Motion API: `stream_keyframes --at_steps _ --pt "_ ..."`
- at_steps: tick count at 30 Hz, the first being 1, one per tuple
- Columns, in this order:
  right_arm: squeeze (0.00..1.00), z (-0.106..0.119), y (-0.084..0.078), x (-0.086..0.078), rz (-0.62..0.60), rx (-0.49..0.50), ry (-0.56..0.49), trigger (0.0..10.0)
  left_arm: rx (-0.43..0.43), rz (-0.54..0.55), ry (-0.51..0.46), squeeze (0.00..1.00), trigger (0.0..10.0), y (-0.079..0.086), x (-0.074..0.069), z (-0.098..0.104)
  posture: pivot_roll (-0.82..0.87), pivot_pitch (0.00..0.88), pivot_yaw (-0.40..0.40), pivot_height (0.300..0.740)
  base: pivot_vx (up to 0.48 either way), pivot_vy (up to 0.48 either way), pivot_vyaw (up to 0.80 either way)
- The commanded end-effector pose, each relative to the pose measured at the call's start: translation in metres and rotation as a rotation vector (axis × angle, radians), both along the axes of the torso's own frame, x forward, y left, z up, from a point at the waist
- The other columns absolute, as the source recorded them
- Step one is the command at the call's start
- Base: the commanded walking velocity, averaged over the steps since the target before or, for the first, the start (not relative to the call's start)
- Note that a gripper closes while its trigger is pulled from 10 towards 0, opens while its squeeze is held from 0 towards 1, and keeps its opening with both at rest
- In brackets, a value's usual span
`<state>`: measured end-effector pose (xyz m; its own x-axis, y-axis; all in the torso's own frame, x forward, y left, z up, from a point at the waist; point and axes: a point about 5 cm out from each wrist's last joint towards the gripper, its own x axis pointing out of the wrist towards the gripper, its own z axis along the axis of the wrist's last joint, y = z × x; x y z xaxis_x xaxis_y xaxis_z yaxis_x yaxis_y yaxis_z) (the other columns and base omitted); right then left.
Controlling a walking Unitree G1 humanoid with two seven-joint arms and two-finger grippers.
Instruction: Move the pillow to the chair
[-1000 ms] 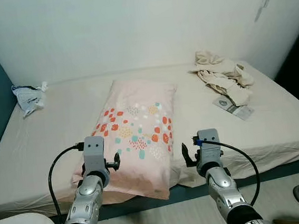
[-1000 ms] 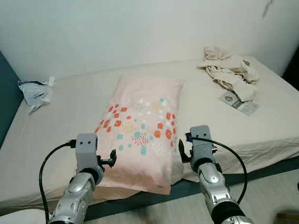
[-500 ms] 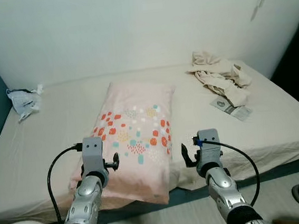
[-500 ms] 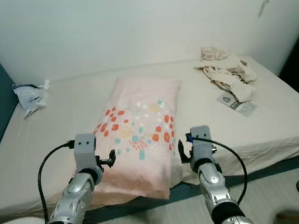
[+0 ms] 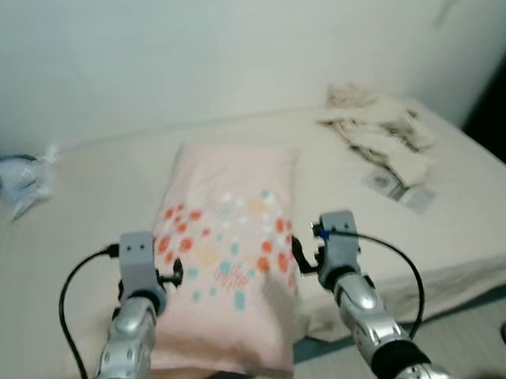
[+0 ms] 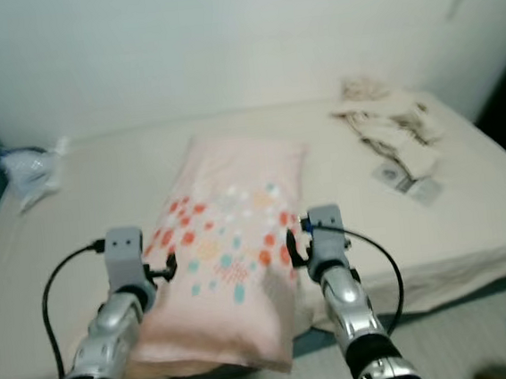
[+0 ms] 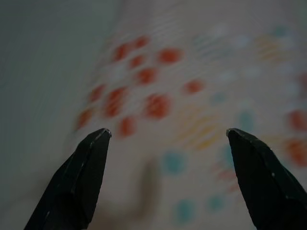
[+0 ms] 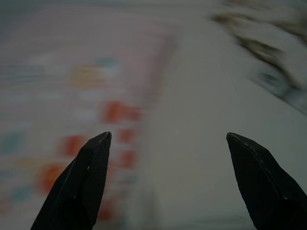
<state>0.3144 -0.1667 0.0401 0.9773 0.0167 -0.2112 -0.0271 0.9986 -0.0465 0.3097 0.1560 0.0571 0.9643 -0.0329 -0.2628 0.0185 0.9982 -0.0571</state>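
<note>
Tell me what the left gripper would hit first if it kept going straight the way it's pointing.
Most likely the pillow. The left gripper is open, and the pillow's left part with its red dots lies between its fingers and ahead of them. The view is blurred, so the depth is uncertain.

Silver jointed arms, grey boxy wrist blocks, looping black cables, pointed black fingers (image 7: 81, 177).

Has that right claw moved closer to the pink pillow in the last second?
Yes. The right gripper now sits against the pillow's right edge, where a gap of bed sheet showed before; the robot itself is advancing too.
</note>
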Motion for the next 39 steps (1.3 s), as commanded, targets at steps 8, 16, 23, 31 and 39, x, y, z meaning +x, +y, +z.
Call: stream_keyframes --at_steps 8,16,23,31,39 --pt "0.0 0.0 0.003 0.001 0.003 0.007 0.006 10.0 0.026 0.03 0.016 0.0 10.0 0.006 -0.003 -0.004 -0.05 0.05 -0.035 0.74 0.0 0.0 0.0" --pt "0.0 -0.002 0.004 0.0 0.006 0.009 0.013 10.0 0.028 0.052 0.012 0.0 10.0 0.01 -0.002 -0.003 -0.04 0.042 -0.036 0.74 0.0 0.0 0.0" --pt "0.0 -0.011 0.008 -0.004 0.001 0.025 0.061 10.0 0.08 0.003 0.033 0.0 10.0 0.011 -0.005 -0.008 -0.03 0.016 -0.039 0.74 0.0 -0.069 0.0" --pt "0.0 -0.018 0.012 -0.009 -0.004 0.011 0.08 10.0 0.079 0.057 0.142 0.0 10.0 0.02 -0.014 -0.025 -0.02 0.0 -0.022 0.74 0.0 -0.234 0.0" --pt "0.0 -0.022 0.013 -0.013 -0.002 -0.013 0.084 10.0 0.09 0.049 0.122 0.0 10.0 0.017 -0.014 -0.027 -0.03 0.0 -0.019 0.74 0.0 0.0 0.0"
